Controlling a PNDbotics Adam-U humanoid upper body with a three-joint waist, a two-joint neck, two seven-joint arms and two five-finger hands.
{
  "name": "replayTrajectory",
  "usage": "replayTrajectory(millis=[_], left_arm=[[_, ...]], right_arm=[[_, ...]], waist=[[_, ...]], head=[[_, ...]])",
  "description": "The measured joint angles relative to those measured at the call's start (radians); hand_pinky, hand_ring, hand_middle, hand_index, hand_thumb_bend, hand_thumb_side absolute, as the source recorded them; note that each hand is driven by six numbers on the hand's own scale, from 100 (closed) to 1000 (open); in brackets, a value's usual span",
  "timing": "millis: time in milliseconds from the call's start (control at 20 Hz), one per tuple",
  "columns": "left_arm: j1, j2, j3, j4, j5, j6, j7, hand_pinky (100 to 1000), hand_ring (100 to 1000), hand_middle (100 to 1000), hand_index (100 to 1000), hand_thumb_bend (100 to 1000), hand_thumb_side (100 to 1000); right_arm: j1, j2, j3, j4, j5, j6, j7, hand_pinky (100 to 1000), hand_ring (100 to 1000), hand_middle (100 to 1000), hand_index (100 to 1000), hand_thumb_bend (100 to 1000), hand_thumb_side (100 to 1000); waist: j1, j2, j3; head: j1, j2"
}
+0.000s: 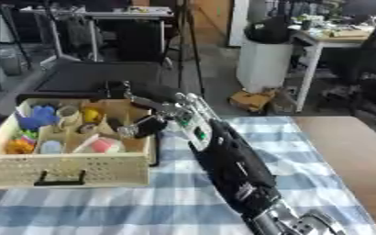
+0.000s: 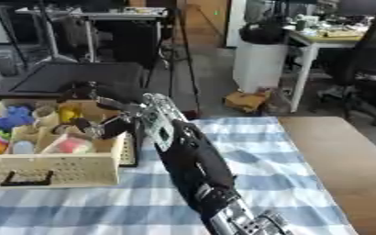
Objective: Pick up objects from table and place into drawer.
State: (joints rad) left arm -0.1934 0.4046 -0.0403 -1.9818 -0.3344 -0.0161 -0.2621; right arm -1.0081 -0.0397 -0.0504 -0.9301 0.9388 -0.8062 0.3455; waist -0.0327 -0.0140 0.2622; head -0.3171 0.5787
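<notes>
the drawer stands on the left part of the table, on the cloth. inside the drawer lie several small objects in separate compartments. the right hand is over the right rear corner of the drawer, and its arm runs from there to the right and toward the near edge of the table.

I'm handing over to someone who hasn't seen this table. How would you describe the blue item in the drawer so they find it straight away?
Start at the cream perforated drawer on the checked cloth's left side. Go to its far left compartment, well left of the right hand reaching over the drawer. The blue item there is lumpy and solid blue, beside a pale roll and a yellow piece.
</notes>
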Motion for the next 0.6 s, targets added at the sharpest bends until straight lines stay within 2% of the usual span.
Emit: replayTrajectory(millis=[150,300,500,600], left_arm=[[0.001,0.000,0.000,0.000,0.000,0.000,0.000,100,100,100,778,100,1000],[0.002,0.001,0.000,0.000,-0.001,-0.001,0.000,100,100,100,777,100,1000],[0.009,0.017,0.000,0.000,-0.005,-0.006,0.000,100,100,100,772,100,1000],[0.014,0.035,0.000,0.000,-0.007,-0.014,0.000,100,100,100,760,100,1000]], right_arm=[[0.000,-0.002,-0.007,-0.010,-0.013,0.011,0.011,912,810,889,892,100,167],[0.001,-0.017,-0.015,-0.049,-0.050,0.019,0.011,870,754,856,871,100,104],[0.027,-0.065,-0.026,-0.137,-0.123,0.060,-0.031,766,649,791,828,100,100],[0.054,-0.096,-0.030,-0.183,-0.169,0.094,-0.065,749,625,778,819,100,100]], waist=[[0.000,-0.001,-0.002],[-0.002,-0.003,-0.006],[-0.007,-0.008,-0.018],[-0.008,-0.013,-0.026]], head=[[0.000,0.000],[0.001,0.000],[0.010,0.004],[0.017,0.008]])
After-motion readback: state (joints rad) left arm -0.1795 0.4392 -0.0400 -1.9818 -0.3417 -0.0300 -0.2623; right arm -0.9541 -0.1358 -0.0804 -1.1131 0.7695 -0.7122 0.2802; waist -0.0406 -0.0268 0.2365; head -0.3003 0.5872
